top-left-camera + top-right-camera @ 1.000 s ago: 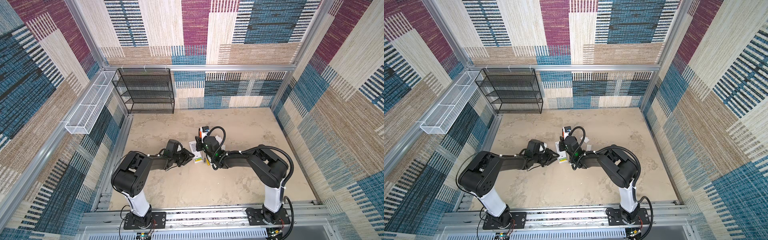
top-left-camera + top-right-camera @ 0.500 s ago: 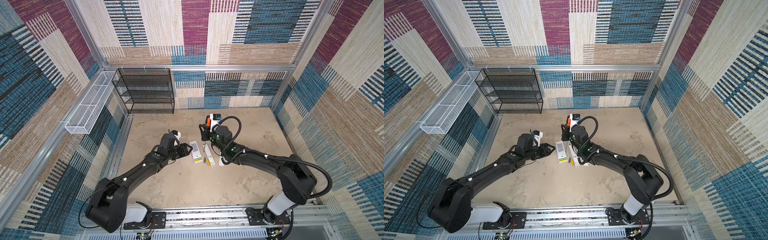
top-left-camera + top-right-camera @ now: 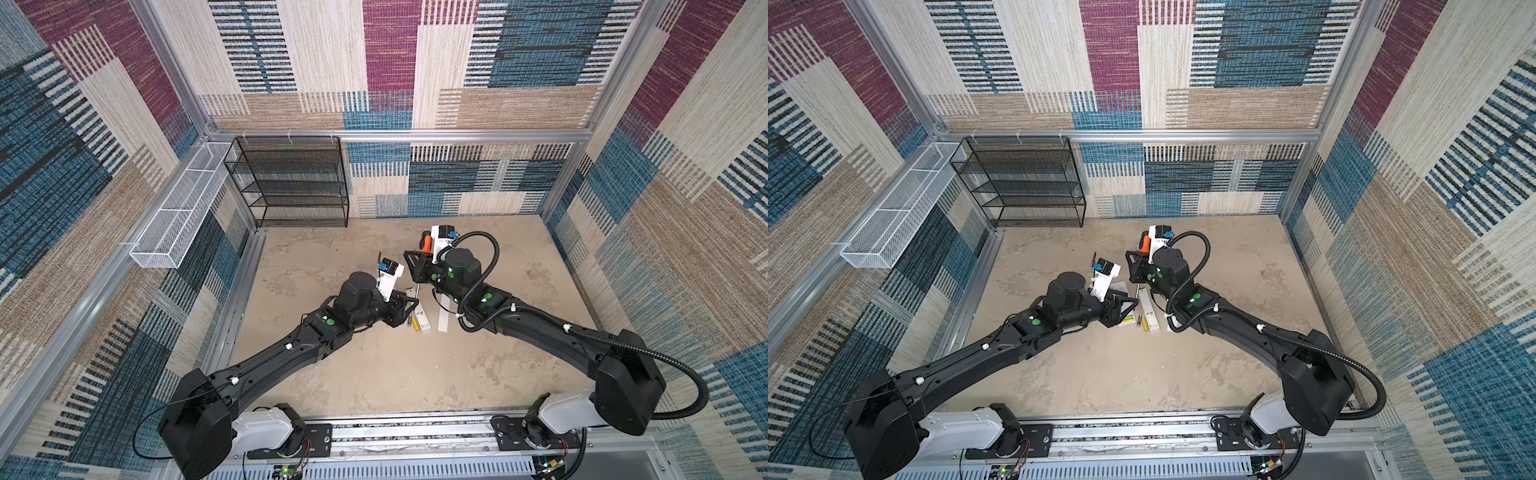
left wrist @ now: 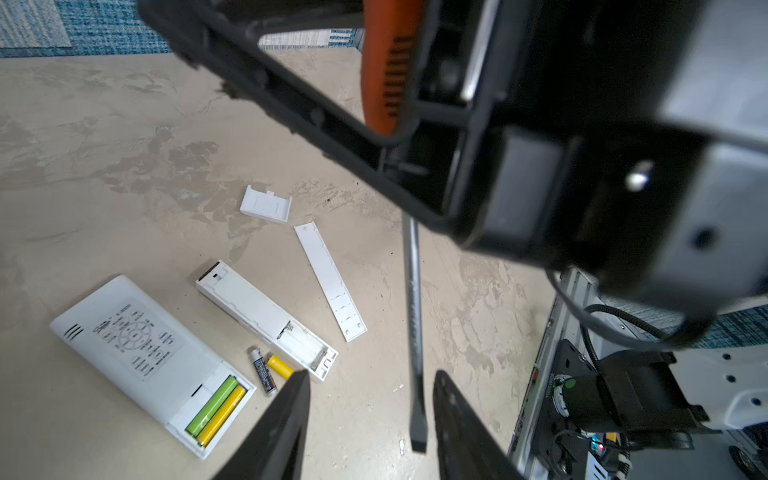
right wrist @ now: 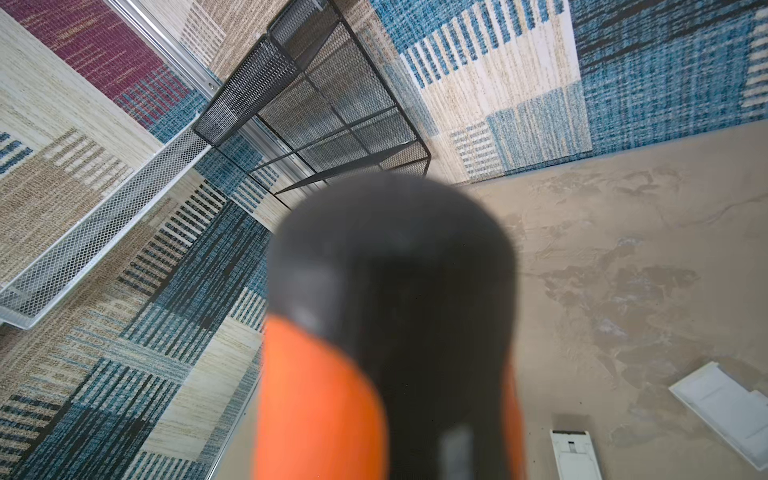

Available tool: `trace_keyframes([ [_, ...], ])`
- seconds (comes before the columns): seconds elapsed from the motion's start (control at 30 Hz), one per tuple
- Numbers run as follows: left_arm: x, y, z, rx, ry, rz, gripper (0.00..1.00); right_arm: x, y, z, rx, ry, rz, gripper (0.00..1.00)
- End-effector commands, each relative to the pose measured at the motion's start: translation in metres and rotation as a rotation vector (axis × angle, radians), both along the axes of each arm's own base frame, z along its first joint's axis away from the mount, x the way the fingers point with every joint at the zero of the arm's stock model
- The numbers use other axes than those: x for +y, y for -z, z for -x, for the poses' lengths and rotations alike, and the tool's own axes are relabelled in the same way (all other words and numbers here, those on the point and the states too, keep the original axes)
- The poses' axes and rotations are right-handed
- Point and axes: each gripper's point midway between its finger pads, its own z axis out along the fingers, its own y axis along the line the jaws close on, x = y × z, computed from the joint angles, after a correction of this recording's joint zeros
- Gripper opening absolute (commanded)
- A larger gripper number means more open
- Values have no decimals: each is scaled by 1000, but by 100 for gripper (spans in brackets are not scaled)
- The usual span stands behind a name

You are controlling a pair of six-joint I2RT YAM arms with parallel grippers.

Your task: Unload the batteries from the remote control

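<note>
Batteries first: a yellow-green cylinder (image 4: 211, 404) and a yellow cylinder (image 4: 223, 414) lie side by side in the open bay at one end of the wide white button remote (image 4: 124, 345), both long axes running across the remote's width. Two more are out on the beige floor (image 4: 124, 166). A thin dark cell (image 4: 262, 371) and a short yellow cell (image 4: 279, 366) rest just beside the bare compartment of the slim white remote (image 4: 257, 309), each at an angle to the seated pair. Left gripper (image 4: 370, 376) hangs over this cluster, jaws spread, pinching nothing. One black finger (image 4: 286, 415) covers the far end of the loose yellow cell, and the loaded bay sits just outside that finger. Right gripper (image 3: 417, 266) is clamped on the orange-and-black handle of the long screwdriver (image 4: 413, 316). In the left wrist view its flat tip shows between the left fingers, touching neither.
</note>
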Motion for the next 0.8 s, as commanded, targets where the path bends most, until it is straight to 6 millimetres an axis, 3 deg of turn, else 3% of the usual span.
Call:
trace_keyframes([
  [0.0, -12, -12, 0, -32, 39, 70, 51, 1, -6, 4, 7, -12, -29, 0],
  [0.1, -20, -11, 0, -16, 75, 78, 49, 0, -6, 5, 11, -13, -32, 0],
  [0.17, -24, -9, 0, -4, 84, 80, 42, 0, -9, 8, 9, -23, -43, 0],
  [0.23, -25, -8, -2, -1, 87, 80, 25, 0, -12, 11, 9, -32, -52, 0],
  [0.3, -23, -9, -3, -9, 81, 74, 3, 0, -17, 14, 13, -50, -59, 8],
  [0.33, -22, -9, -3, -17, 86, 68, 0, -1, -18, 16, 19, -61, -61, 15],
  [0.43, -20, -10, 3, -50, 138, 47, 0, -7, -23, 19, 48, -106, -56, 43],
  [0.5, -17, -12, 7, -88, 174, 30, 0, -13, -25, 22, 77, -144, -46, 54],
  [0.63, -10, -14, 14, -135, 224, -8, 0, -24, -31, 29, 118, -205, -38, 60],
  [0.77, -11, -16, 18, -146, 279, -25, 0, -17, -36, 38, 128, -276, -49, 60],
])
